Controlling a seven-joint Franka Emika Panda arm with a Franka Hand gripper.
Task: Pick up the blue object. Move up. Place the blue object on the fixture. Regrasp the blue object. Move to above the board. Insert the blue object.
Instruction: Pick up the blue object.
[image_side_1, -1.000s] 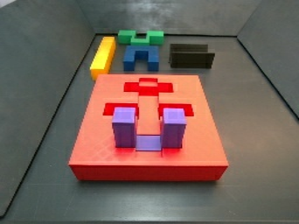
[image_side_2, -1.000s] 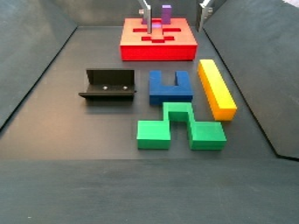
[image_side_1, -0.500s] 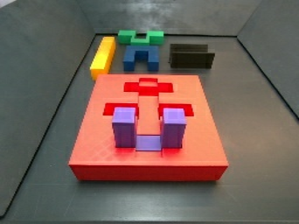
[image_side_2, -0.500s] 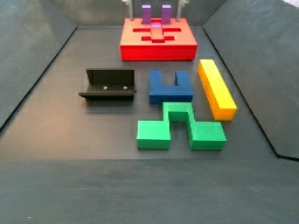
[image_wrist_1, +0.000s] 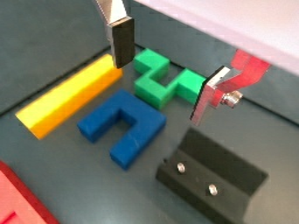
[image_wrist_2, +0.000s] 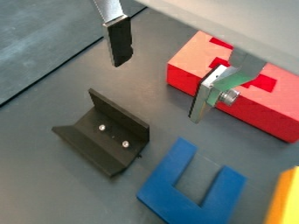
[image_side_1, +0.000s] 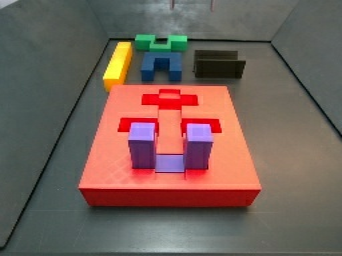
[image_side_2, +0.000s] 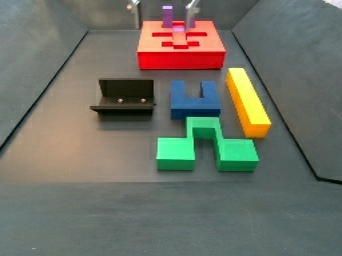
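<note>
The dark blue U-shaped blue object (image_wrist_1: 117, 128) (image_wrist_2: 193, 180) lies flat on the floor, between the yellow bar and the fixture (image_side_2: 123, 98) in a side view (image_side_2: 195, 97) (image_side_1: 163, 66). My gripper (image_wrist_1: 158, 93) (image_wrist_2: 156, 87) hangs open and empty high above the floor. In a wrist view the green block shows far below between its fingers. The black fixture (image_wrist_1: 216, 175) (image_wrist_2: 103, 131) (image_side_1: 221, 65) stands empty beside the blue object. The red board (image_side_1: 120, 170) (image_side_2: 181, 60) (image_wrist_2: 239, 92) holds a purple U-shaped block (image_side_1: 166, 143). Only the fingertips show at the top edge of a side view (image_side_2: 162, 10).
A yellow bar (image_side_2: 247, 100) (image_wrist_1: 68, 101) lies along the blue object's other side. A green stepped block (image_side_2: 203, 145) (image_wrist_1: 163, 79) sits just past its closed base. Grey walls (image_side_1: 54, 110) enclose the floor on all sides.
The gripper's fingertips have shifted sideways along the top edge of a side view. No block, the fixture or the board has moved.
</note>
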